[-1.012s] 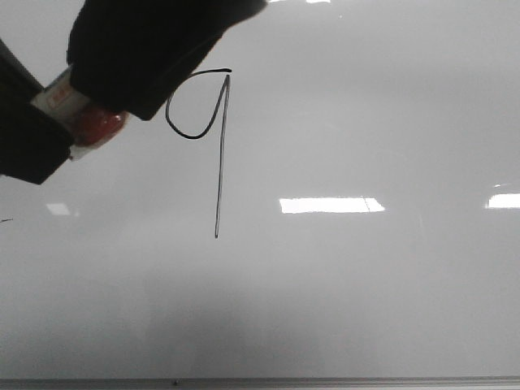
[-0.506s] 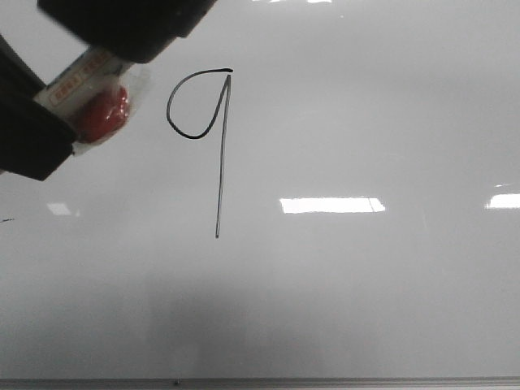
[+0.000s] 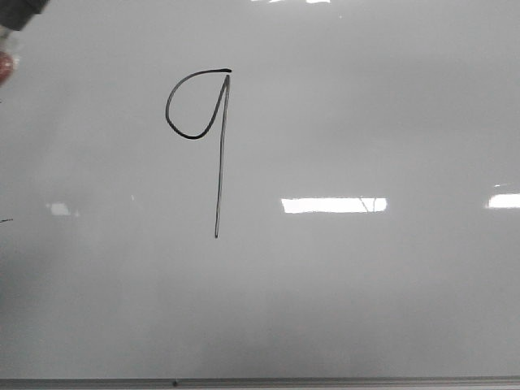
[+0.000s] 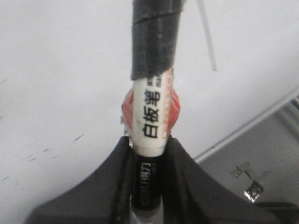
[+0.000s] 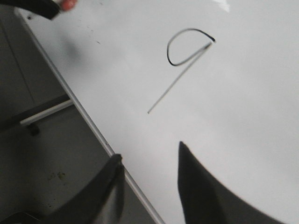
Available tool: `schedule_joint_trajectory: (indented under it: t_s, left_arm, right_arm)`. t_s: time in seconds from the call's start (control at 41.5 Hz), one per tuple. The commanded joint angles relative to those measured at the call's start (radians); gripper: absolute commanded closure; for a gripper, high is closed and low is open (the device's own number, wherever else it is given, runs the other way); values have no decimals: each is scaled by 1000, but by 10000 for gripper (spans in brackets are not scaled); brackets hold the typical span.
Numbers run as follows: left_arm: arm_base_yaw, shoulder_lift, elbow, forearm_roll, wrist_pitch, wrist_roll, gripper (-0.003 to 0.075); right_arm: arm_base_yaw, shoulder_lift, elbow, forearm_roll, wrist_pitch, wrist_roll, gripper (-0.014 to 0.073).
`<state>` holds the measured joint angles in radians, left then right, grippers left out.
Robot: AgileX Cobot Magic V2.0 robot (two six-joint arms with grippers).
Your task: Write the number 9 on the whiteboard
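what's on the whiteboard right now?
On the whiteboard: one black number 9, loop closed, long stem, plus light reflections. The top left corner is hidden by the left gripper holding the marker.

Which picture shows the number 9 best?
The front view: the number 9 faces the camera squarely on the whiteboard, loop and stem complete. The right wrist view shows it whole too, but slanted and smaller. The left wrist view shows only the lower end of the stem.

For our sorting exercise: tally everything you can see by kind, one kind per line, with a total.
Whiteboard: 1
Number 9 drawn on it: 1
Marker pen: 1
Grippers: 2, the left gripper shut on the marker pen, the right gripper open
Total: 5
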<state>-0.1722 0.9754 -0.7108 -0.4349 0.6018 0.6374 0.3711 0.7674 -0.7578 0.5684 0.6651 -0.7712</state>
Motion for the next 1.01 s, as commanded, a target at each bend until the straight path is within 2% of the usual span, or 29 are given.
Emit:
schedule_joint_trajectory:
  t_s: [0.0,0.145,0.217,0.386,0.602,0.699,0.843,0.988]
  left_arm:
    - [105,-9,-12,-27,-92,-62,739]
    - [215,-7,31,-98,-194,-68,739]
    - [227,-7,73,-148,-305,-68,739]
    - [227,117,100,-289,-522,-68,739]
    - [134,359,69,-289,-680,-66,739]
    - [98,422,30,-288,-719,-66,739]
    - [96,479,-5,-288,-721,-66,731]
    - [96,481,-5,-288,-718,-66,603]
  right_arm:
    - [-50,-110,92,30,-98,33,424]
    - [-80,-258,244,30,-127,34,594]
    - [-80,-328,300,30,-143,34,664]
    - [-80,-354,314,30,-142,34,662]
    - [-80,-354,314,30,-142,34,662]
    - [-80,-354,314,30,-142,34,662]
    - [-80,-354,314,30,-142,34,662]
    - [-80,-354,314,30,-142,34,662]
